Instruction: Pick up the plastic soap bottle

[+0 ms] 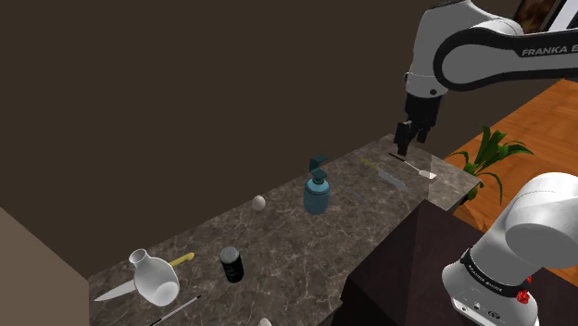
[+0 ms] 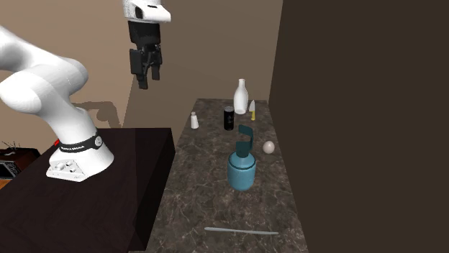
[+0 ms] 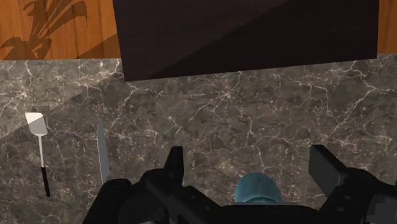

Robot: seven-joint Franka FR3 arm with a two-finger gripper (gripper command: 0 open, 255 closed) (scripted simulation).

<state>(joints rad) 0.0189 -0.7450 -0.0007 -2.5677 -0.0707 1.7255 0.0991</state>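
Black fingers (image 3: 175,159) stand spread, clasping nothing; the gripper (image 1: 404,144) hangs high above the dark marble counter (image 1: 306,250), well apart from the teal soap bottle (image 1: 317,194). That bottle stands upright mid-counter, a white egg (image 1: 258,201) near it. A spatula (image 3: 39,143) and knife (image 3: 101,153) lie at the gripper's end; a white vase (image 1: 153,276) and black can (image 1: 232,265) stand toward the shoulder view's lower left

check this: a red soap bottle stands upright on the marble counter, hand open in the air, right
The soap bottle is teal, not red, per the shoulder view. It does stand upright on the marble counter, with the hand open in the air.
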